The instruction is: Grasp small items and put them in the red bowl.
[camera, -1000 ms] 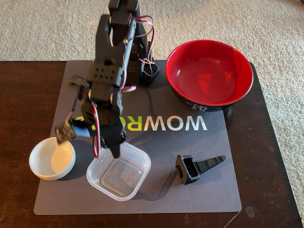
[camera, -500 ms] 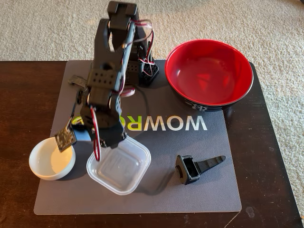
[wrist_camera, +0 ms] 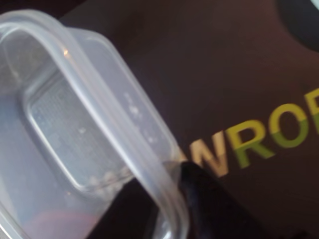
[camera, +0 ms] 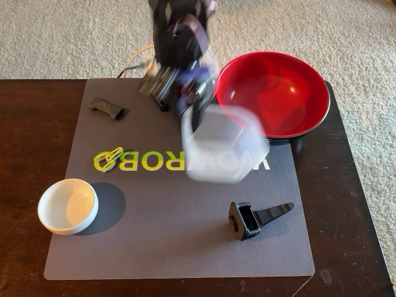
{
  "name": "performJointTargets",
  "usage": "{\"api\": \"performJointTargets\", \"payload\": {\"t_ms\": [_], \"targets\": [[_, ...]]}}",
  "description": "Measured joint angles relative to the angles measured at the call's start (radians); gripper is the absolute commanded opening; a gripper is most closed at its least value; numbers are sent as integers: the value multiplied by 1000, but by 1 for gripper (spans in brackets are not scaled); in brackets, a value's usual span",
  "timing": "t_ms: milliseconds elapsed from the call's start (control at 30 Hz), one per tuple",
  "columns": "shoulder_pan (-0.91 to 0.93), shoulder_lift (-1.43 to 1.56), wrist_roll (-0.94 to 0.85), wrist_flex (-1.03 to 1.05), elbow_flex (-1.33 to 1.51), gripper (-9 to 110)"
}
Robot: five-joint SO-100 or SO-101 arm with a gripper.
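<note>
My gripper (camera: 193,122) is shut on the rim of the clear square tub (camera: 226,145), which hangs blurred above the mat just left of the red bowl (camera: 272,93). In the wrist view the tub (wrist_camera: 75,124) fills the left side, with a black finger (wrist_camera: 209,199) clamped on its rim. The small white dish (camera: 67,206) sits at the mat's front left. One black clip piece (camera: 108,109) lies at the back left, another (camera: 255,218) at the front right. Yellow-green paper clips (camera: 108,158) lie on the mat's lettering.
A grey mat (camera: 173,247) with WOWROBO lettering covers the dark wooden table (camera: 31,124). Carpet surrounds the table. The arm's base stands at the mat's back edge, next to the bowl.
The gripper closed on the tub's rim, lifted it off the mat and swung it up and right toward the red bowl. The back-left clip piece and paper clips are now uncovered.
</note>
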Motion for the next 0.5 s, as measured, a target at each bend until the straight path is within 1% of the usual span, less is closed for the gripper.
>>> {"api": "performJointTargets", "payload": {"t_ms": [167, 433, 500], "targets": [[-267, 32, -9, 38, -2, 0], [-551, -121, -40, 69, -21, 0], [-615, -153, -66, 69, -20, 5]]}}
